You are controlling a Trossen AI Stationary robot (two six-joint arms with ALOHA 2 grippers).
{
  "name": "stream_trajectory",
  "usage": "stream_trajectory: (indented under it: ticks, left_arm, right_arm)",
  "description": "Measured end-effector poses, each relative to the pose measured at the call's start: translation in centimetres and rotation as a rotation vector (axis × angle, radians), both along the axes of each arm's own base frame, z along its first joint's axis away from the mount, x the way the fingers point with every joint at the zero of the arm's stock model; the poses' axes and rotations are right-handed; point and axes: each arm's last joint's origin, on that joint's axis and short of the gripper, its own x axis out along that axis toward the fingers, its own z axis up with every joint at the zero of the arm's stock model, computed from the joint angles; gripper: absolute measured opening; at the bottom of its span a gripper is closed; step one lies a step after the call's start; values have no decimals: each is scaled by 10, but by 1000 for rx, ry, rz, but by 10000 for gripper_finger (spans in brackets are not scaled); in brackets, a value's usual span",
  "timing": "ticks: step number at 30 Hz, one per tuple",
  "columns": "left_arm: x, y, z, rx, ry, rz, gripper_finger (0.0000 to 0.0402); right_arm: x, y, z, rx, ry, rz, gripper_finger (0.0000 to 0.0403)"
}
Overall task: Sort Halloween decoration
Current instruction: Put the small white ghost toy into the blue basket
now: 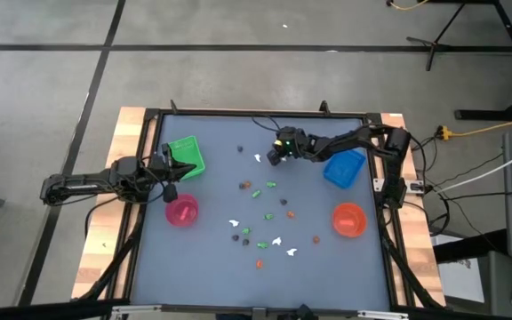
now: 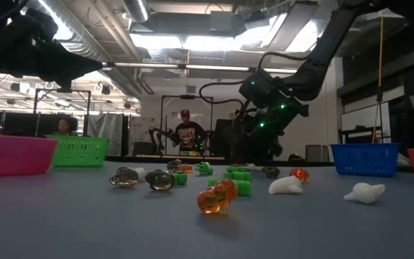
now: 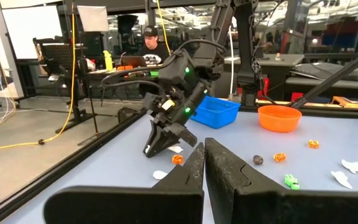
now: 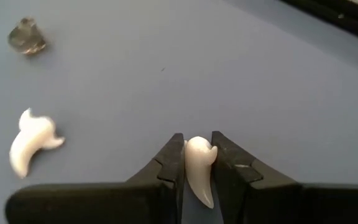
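I see the bench with a grey top, and on it the four containers. The blue tray sits some way from my right jaws, on the side toward that arm's base, and the orange bowl lies beyond it toward the near edge. The green tray is right next to my left jaws, with the pink bowl just beside them on the other side.

My right gripper is out over the far middle of the bench, and its jaws are closed narrowly on a white ghost figure, which stands upright between the two fingers. Ahead of those jaws another white figure lies on the bench surface, and farther out sits a dark, glassy figure.

My left gripper waits at the left edge, its jaws pressed together with nothing between them.

An orange piece lies close by my right jaws, and the rest of the Halloween decoration is scattered farther off, across the middle of the bench: small green, orange, white and dark pieces.

Beyond the bench, a person stands in the room.
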Motion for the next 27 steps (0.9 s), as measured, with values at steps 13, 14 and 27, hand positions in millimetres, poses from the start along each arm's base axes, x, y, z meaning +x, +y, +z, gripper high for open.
stream_trajectory:
  ticks: [13, 14, 27]
  left_arm:
    - [0, 0, 0, 0, 0, 0, 0]
    - [0, 0, 0, 0, 0, 0, 0]
    - [0, 0, 0, 0, 0, -4, 0]
  right_arm:
    - [-15, 9, 39, 82, 21, 67, 62]
    - [-16, 11, 42, 92, 22, 76, 62]
    - [-61, 33, 103, 224, 90, 164, 62]
